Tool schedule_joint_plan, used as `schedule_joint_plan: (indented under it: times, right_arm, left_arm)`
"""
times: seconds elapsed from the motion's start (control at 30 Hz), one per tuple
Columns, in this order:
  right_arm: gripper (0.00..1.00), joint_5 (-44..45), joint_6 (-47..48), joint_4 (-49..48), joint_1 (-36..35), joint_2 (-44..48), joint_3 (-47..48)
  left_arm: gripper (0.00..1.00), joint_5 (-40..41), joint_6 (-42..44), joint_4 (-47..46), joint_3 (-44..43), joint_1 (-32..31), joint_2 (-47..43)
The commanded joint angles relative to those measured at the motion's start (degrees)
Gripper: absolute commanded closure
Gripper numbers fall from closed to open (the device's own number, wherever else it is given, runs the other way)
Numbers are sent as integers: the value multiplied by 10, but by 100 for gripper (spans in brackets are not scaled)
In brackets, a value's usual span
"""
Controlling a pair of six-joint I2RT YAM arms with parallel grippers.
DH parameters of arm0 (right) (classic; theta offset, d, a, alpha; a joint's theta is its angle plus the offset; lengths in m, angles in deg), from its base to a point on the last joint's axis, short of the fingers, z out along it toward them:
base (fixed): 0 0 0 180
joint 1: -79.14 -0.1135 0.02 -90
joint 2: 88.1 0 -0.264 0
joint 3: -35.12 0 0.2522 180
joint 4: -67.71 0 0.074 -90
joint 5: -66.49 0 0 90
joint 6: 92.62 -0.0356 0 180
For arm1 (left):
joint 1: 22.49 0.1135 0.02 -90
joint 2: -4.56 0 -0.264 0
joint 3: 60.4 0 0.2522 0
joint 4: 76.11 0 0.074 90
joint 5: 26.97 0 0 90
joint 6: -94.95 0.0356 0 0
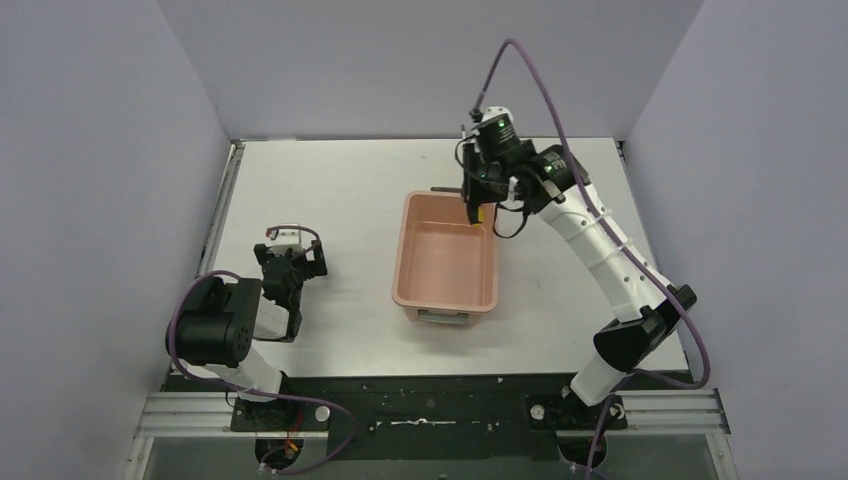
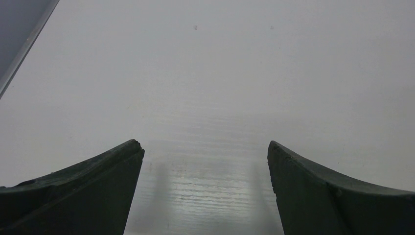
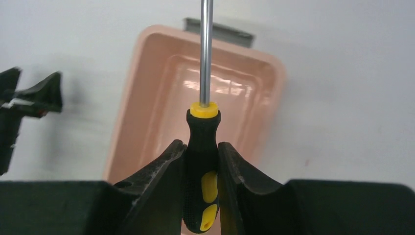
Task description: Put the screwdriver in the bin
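The salmon-pink bin [image 1: 413, 290] stands mid-table and is empty inside; it also shows in the right wrist view [image 3: 142, 88]. My right gripper [image 1: 474, 203] hangs above the bin's far right corner. In the right wrist view it [image 3: 201, 147] is shut on the black-and-yellow handle of the screwdriver [image 3: 202, 132], whose thin metal shaft points out over the bin. Yellow of the handle shows at the gripper in the top view [image 1: 477, 214]. My left gripper [image 1: 292, 262] is open and empty low over the table, left of the bin; its fingers [image 2: 98, 186] stand wide apart.
Grey walls close in the white table [image 1: 330, 180] on the left, back and right. A metal rail runs along the table's left edge [image 1: 226, 210]. The left arm's gripper shows at the left edge of the right wrist view [image 3: 29, 98].
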Motion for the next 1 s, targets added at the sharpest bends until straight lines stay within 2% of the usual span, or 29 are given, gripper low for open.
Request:
schedule_joint_plan:
  times: [0.0,0.1,0.2,0.4,0.6,0.73,0.97]
  right_arm:
    - [100,22,-49,-28,-102,-10,27]
    - [100,28,-63,-50,-143,-18,-16]
    - [100,9,-76,-92,-163,-18,-99]
    - [100,-46,-94,-171,-164,-46,-244]
    - [100,-10,-109,-263,-164,-83,-361]
    - [88,19,-106,-276,-163,-113,-387]
    - [54,27,-104,-256,-163,-105,-368]
  left_arm:
    - [3,-3,7,-32,-11,2,-3]
    - [3,-3,7,-33,-11,2,-4]
    - [3,-3,7,-32,-11,2,-4]
    - [3,-3,7,-32,-11,2,-3]
    - [3,-3,7,-33,-11,2,-4]
    - [3,-3,7,-32,-11,2,-4]
    - [3,-3,7,-32,-11,2,-4]
